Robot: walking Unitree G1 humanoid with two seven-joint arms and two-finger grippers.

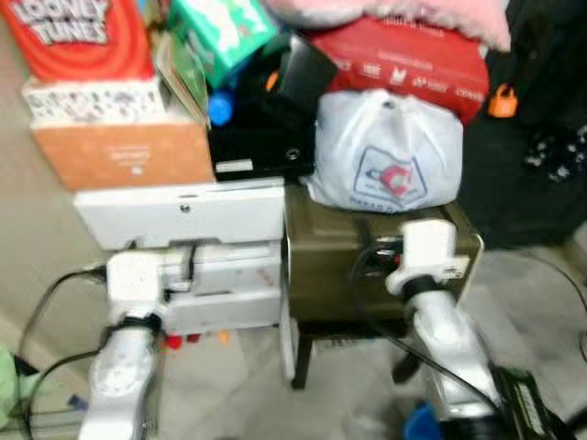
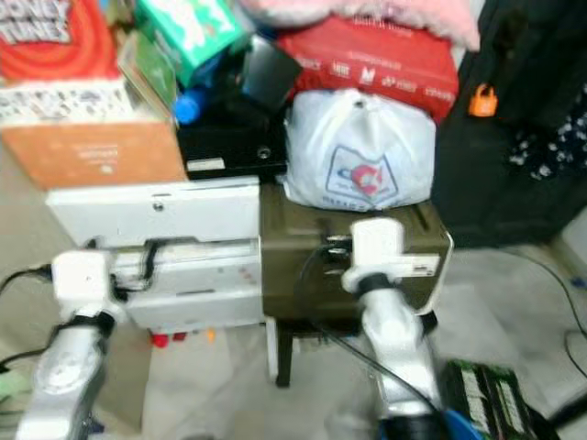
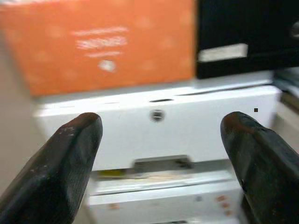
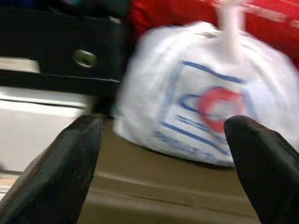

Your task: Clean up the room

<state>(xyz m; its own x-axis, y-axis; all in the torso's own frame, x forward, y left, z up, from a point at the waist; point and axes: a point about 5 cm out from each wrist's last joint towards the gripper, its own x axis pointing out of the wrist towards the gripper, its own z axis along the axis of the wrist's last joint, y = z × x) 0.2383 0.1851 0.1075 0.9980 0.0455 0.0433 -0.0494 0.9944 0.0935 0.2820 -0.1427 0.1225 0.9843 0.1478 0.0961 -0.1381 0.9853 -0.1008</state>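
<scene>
Blurry frames, cluttered stack ahead of me. Count: one white plastic bag with a red and blue logo, one olive-brown case under it, one white printer-like unit, one orange box, one black box, one red package, one red Looney Tunes box, one green pack, one pink cushion on top.

Both arms raised toward the stack. Left gripper: jaws wide apart, nothing between them. Straight ahead through the gap is the white unit's front panel, with a small round button centred between the fingers. Orange box sits beyond and above the gap on the unit's top, black box beside it toward the right finger's side.

Right gripper: jaws wide apart, nothing held. The bag lies ahead of the gap, shifted toward one finger, not touching either. It sits on the olive-brown case's top, which runs directly under and ahead of the jaws. Black box lies beyond the other finger, just beside the bag.

The olive-brown case stands on a dark stand with legs on the pale floor. A dark door with an orange padlock stands further off on my right.
</scene>
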